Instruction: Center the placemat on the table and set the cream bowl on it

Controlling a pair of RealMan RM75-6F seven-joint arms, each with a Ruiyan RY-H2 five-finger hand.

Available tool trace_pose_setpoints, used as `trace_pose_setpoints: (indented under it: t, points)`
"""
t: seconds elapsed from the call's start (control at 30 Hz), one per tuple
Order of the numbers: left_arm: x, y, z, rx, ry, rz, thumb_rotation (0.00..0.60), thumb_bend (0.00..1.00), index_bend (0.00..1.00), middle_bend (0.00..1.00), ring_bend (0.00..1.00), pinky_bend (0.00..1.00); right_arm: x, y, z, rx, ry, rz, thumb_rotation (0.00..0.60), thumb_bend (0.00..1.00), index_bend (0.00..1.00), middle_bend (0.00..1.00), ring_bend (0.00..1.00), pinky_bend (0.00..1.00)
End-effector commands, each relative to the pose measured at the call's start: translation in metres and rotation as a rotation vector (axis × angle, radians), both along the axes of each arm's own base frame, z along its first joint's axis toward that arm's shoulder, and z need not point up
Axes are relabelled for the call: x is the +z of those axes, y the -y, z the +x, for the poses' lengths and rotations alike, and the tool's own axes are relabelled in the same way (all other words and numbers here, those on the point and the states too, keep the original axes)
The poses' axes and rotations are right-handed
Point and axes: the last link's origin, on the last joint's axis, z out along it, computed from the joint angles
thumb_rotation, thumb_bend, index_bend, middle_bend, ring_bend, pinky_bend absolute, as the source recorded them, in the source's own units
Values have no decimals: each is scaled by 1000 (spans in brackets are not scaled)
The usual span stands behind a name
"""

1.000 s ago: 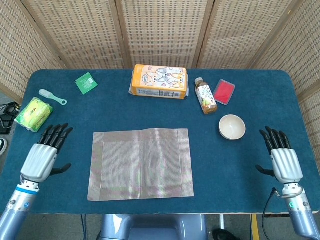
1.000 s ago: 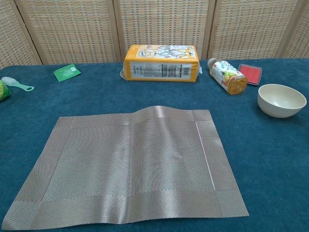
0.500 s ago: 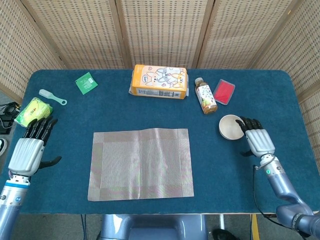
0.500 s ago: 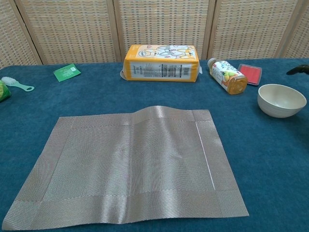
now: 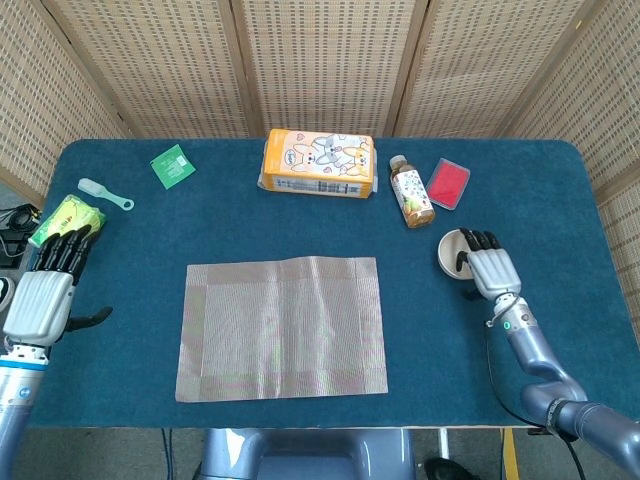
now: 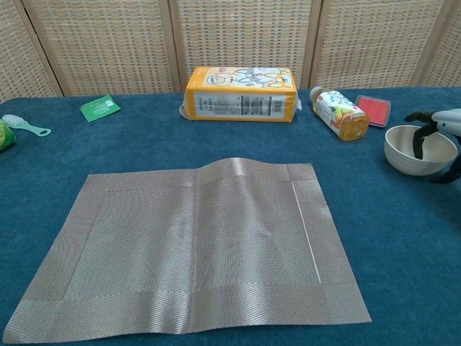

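Fingers (image 6: 418, 146) of the right hand (image 5: 487, 268) curl over the near rim into the cream bowl (image 6: 413, 153), right side of frame; whether they grip the wall, cannot tell. Left hand (image 5: 42, 295), lower left edge of head view, fingers spread, holding nothing, above the blue desk (image 5: 230, 225). Placemat (image 5: 282, 327) flat at lower centre, far edge slightly rippled. Farther back: juice bottle (image 5: 411, 191) on its side, red tray (image 5: 448, 183), orange cartoon-printed pack (image 5: 317, 164); upper left, green sachet (image 5: 173, 166), small brush (image 5: 103, 193).
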Motion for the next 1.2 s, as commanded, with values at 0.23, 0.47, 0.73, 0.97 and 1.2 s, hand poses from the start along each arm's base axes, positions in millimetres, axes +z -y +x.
trace_pose_setpoints:
  t: [0.23, 0.47, 0.73, 0.97, 1.2]
  points:
    - [1, 0, 0, -3, 6, -2, 600, 0, 0, 0, 0, 0, -2, 2, 3, 24, 20, -32, 600, 588, 687, 0, 0, 0]
    - [3, 0, 0, -4, 15, -7, 600, 0, 0, 0, 0, 0, 20, -13, 34, 188, 88, -48, 600, 588, 692, 0, 0, 0]
    - [3, -1, 0, -6, 23, -16, 600, 0, 0, 0, 0, 0, 38, -38, 109, 470, 132, 82, 600, 587, 695, 0, 0, 0]
    - [5, -2, -2, -1, 31, -18, 600, 0, 0, 0, 0, 0, 17, -53, 185, 681, 81, 280, 600, 584, 695, 0, 0, 0]
    - [5, -5, -6, 14, 29, -22, 600, 0, 0, 0, 0, 0, -22, -56, 238, 804, 17, 409, 600, 584, 694, 0, 0, 0]
